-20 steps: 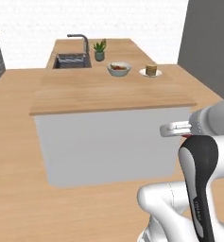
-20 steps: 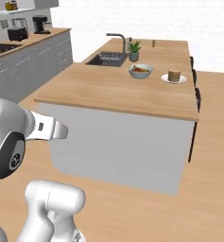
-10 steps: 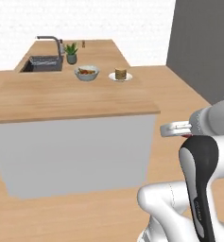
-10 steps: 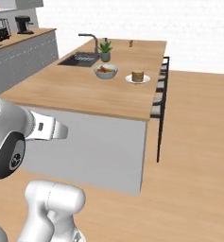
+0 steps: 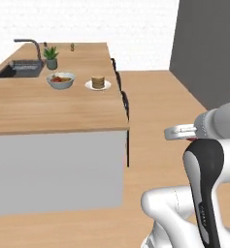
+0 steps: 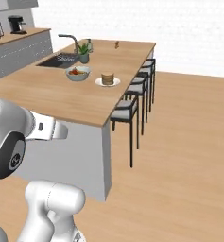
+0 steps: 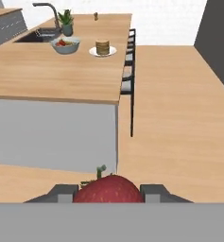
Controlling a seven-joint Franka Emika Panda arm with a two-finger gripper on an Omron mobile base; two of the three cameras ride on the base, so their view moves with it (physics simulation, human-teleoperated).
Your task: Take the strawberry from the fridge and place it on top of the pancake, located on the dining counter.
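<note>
Dropping the strawberry (image 7: 108,189) is my worry: it is small and round, so a bump while driving could roll it out. My claw (image 7: 108,193) pinches it between both tips. The pancake (image 7: 102,47) sits far ahead, a bit left, on the dining counter (image 7: 47,75).

The pancake (image 6: 107,79) sits beside a fruit bowl (image 6: 78,73) on the dining counter (image 6: 61,97).
</note>
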